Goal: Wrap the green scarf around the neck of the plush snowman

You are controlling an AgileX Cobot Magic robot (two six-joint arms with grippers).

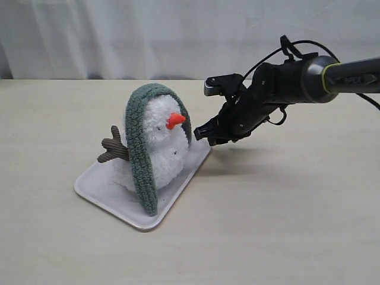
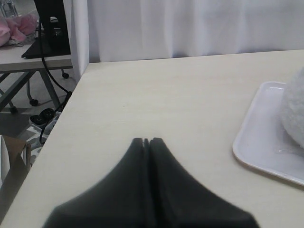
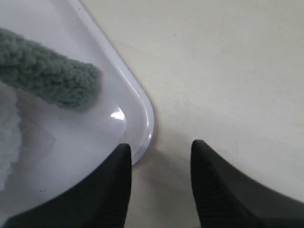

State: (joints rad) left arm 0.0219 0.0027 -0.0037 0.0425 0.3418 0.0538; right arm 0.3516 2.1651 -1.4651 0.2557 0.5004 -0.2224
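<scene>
Plush snowman (image 1: 161,142) upright on white tray (image 1: 113,199) — green scarf (image 1: 139,142) looped over its head, ends hanging both sides. Right gripper (image 1: 205,133) at tray's right corner, jaws apart, empty. Left gripper (image 2: 147,140) closed, empty.

Robot lab or data-collection room, not a home: bare pale bench table (image 1: 285,225) under the right claw (image 1: 203,134), plain white curtain (image 1: 119,35) hung as a backdrop behind it, exposed black cabling (image 1: 285,50) looped over its arm. Past the left claw (image 2: 146,141), off the table edge, a second desk (image 2: 19,59) on castors (image 2: 33,101) carries a black stand (image 2: 50,19) and pink soft items (image 2: 16,28). A loose cable (image 2: 50,71) drops from it to what looks like a power strip (image 2: 45,115) on the grey floor (image 2: 19,126).
</scene>
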